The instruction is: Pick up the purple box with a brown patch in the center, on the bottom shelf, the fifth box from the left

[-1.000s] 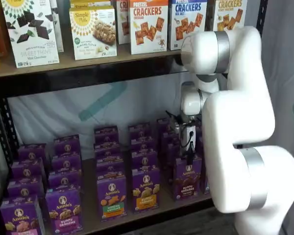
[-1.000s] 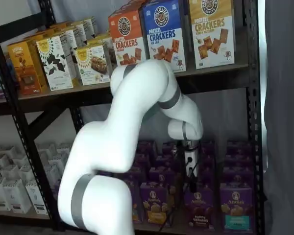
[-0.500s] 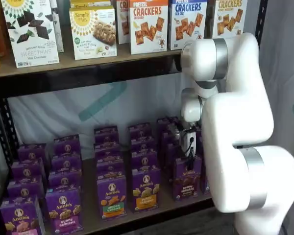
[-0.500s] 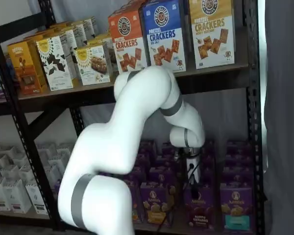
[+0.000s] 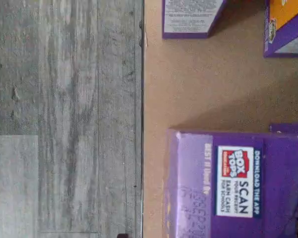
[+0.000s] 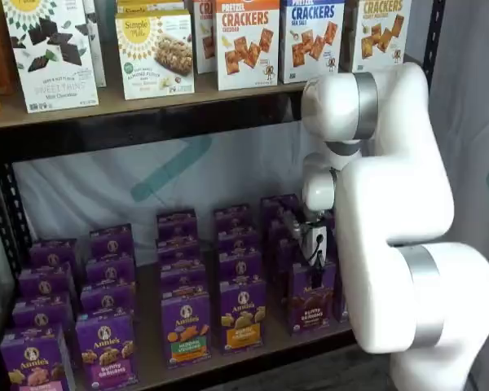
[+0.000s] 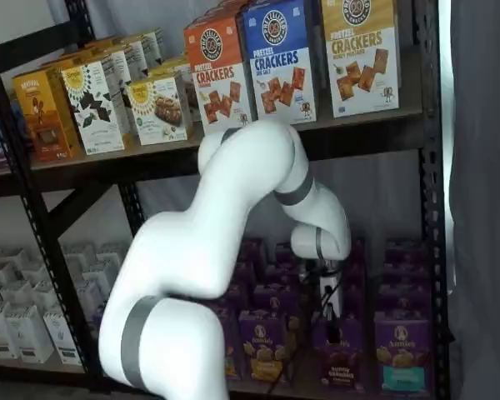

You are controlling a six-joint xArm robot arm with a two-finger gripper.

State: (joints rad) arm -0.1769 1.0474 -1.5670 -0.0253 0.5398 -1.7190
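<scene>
Gripper's fingers reach down past the top of the purple box [image 6: 310, 296], at the front of its column on the bottom shelf [image 6: 261, 346]. Its jaws stand as wide as they go, with the box's top between them, though both shelf views give only a dark, side-on sight of the fingers. The carton's flat top, with a white scan label, fills a corner of the wrist view [image 5: 236, 181], lying flush toward the board's front lip. Doing this step well probably means staying centred over that top while dropping, so one finger clears the front face, the other the back (the column behind sits close, so come straight down, not at a slant). To one side stands the orange-banded box [image 6: 243, 314], with a gap between; the arm [image 6: 391, 212] hides the other side in that shelf view. Squeeze only once the pads are well below the top flap, or the light carton may tip.
</scene>
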